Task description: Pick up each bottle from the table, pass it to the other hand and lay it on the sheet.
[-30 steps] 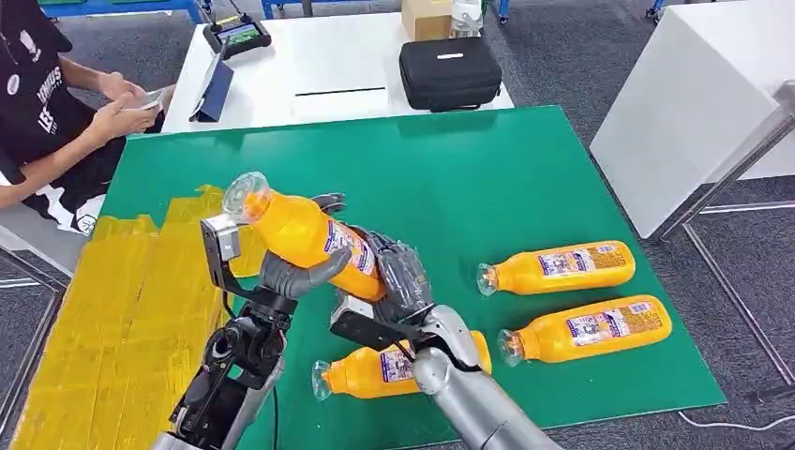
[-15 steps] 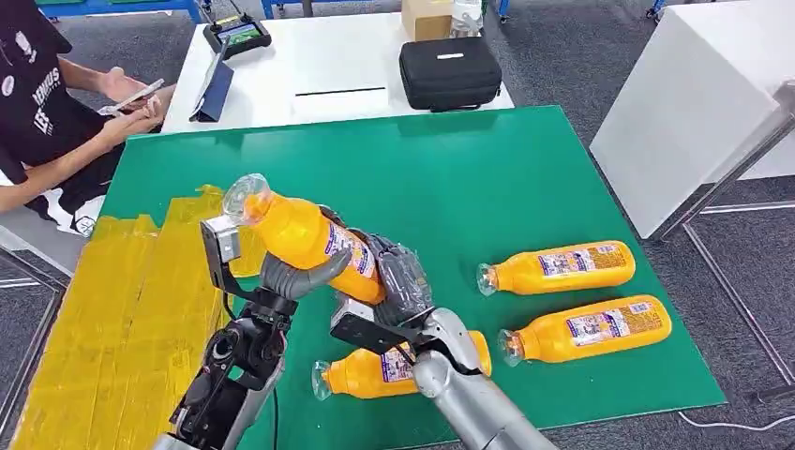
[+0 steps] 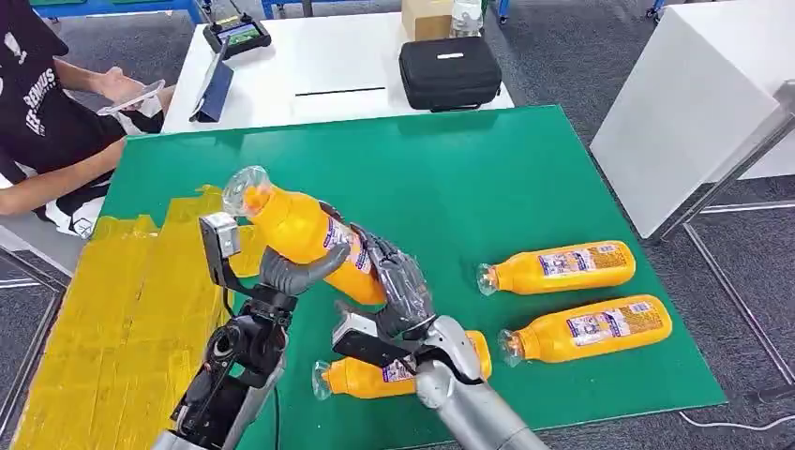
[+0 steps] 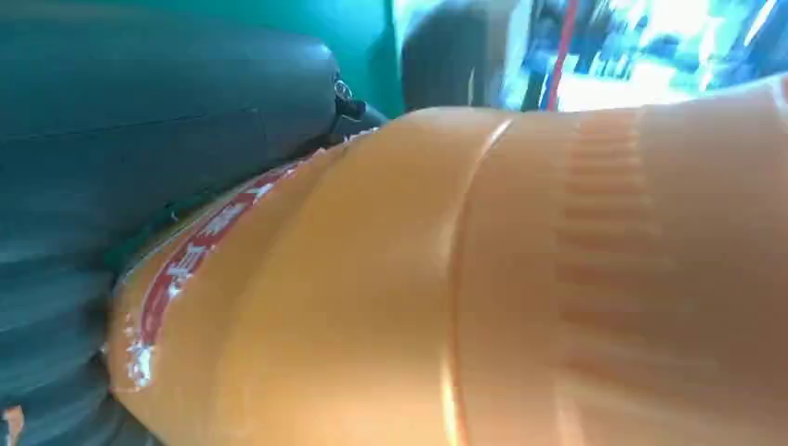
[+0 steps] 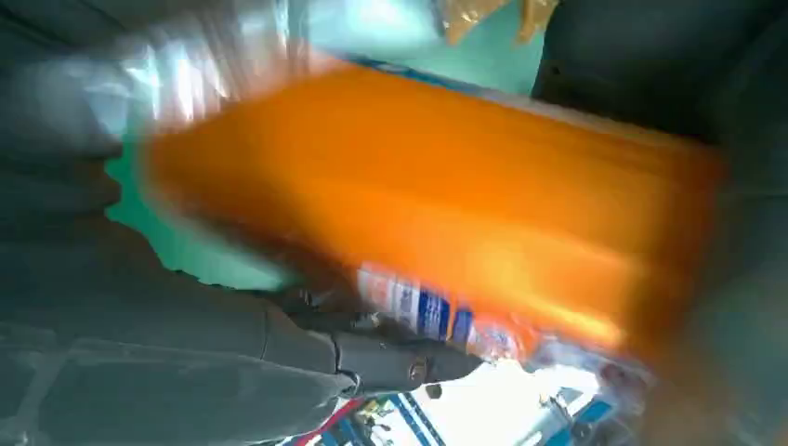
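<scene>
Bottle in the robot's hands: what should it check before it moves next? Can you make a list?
1. Left robot hand wraps the held bottle: ok.
2. Right robot hand has let go of it: not ok, its fingers are on the bottle's base.
3. Bottle has a cap: ok, an orange cap shows under the clear cover.
4. Yellow sheet has bare space to its left: ok.
5. Three other bottles lie flat on the green mat, apart from the sheet: ok.
6. Grip firm enough to carry alone: cannot tell.
</scene>
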